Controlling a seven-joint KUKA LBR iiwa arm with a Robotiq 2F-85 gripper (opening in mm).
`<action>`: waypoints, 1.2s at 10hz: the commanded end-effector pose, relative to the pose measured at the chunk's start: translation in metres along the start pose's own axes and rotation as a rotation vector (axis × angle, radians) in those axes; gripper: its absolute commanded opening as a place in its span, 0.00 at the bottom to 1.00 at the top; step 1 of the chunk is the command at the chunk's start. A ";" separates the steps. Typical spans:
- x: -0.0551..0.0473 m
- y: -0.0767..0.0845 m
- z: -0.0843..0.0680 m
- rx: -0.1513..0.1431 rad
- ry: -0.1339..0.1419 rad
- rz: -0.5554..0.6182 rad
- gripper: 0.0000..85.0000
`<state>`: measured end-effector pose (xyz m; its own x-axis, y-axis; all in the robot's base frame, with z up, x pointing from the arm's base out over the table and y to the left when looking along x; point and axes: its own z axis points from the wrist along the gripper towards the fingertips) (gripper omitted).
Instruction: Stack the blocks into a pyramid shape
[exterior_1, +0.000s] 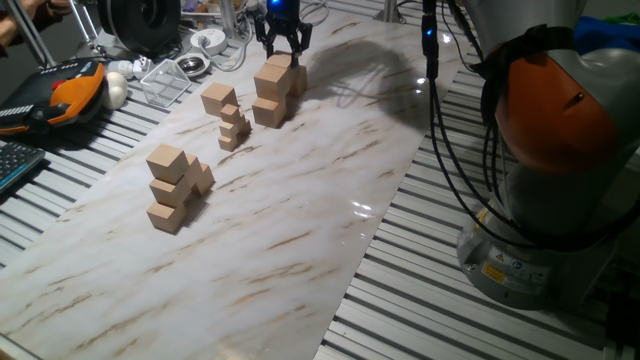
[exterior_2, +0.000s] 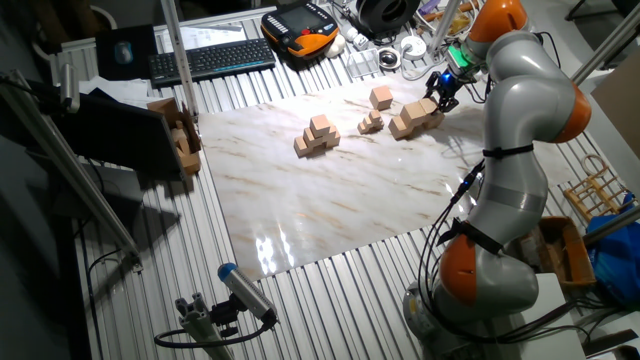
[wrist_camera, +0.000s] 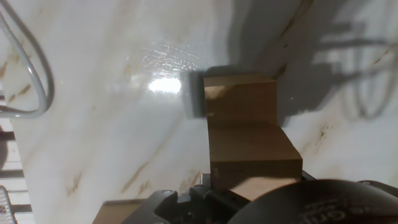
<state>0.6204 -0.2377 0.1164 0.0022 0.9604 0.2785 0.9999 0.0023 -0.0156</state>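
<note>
The blocks (exterior_1: 273, 88) I am working on stand as a small stepped pile at the far end of the marble counter (exterior_1: 300, 230). They look like light, stiff wood with smooth faces, so I judge they can slide easily. I would take one by two opposite flat sides, near the middle. My hand (exterior_1: 283, 44) hangs just above the top cube, fingers spread around it; whether it grips I cannot tell. More cubes (exterior_1: 175, 187) lie in another group nearer.
</note>
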 end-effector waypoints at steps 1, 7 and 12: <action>0.000 0.000 0.000 -0.006 0.002 0.000 0.00; 0.000 0.000 0.001 -0.012 0.006 -0.002 0.20; -0.001 0.000 0.002 -0.015 0.005 0.006 0.80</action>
<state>0.6199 -0.2377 0.1134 0.0085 0.9590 0.2834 1.0000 -0.0078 -0.0037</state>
